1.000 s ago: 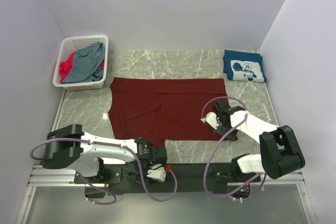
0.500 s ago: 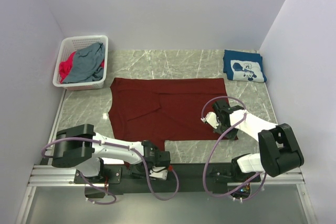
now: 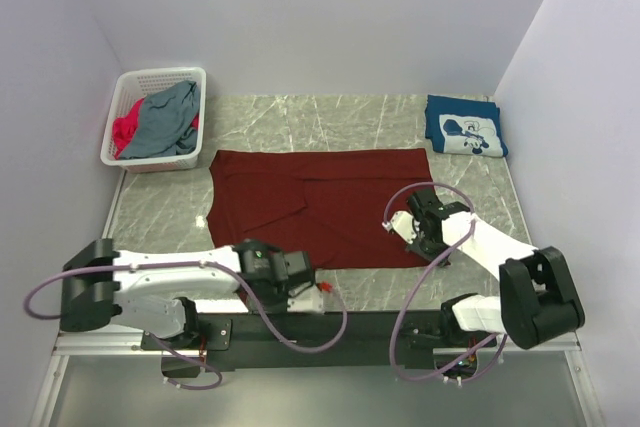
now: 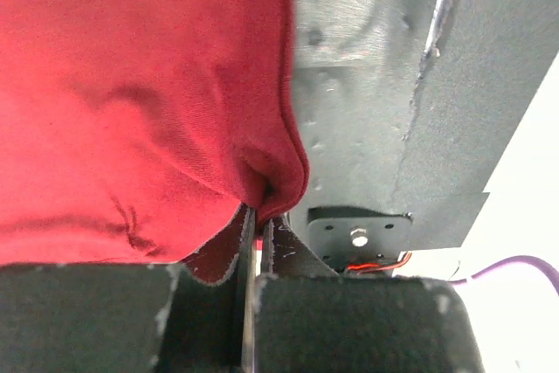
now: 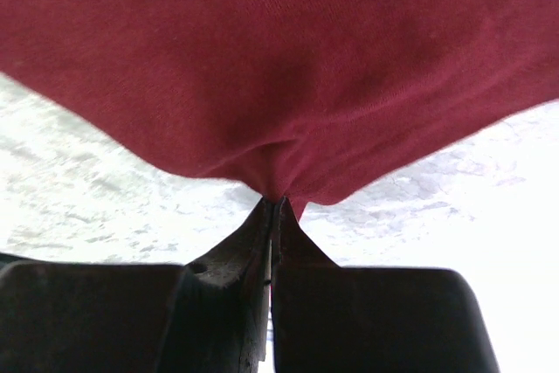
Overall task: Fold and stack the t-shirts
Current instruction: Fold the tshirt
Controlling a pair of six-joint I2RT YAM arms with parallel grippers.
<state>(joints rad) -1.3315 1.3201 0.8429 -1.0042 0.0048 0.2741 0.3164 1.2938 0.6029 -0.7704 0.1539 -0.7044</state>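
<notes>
Marble table | maroon t-shirt hem, seemingly corners | pinched in left fingers, right fingers

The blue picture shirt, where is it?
In the top view, the navy shirt lies folded at the far right corner of the table, beyond the maroon shirt.

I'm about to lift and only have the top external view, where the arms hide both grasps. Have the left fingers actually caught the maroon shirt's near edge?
Observer: Yes. In the left wrist view the left fingers are shut on a pinched fold of the maroon shirt.
Operator: And the right side?
Observer: In the right wrist view the right fingers are shut too, with the shirt's edge bunched into a point between them.
</notes>
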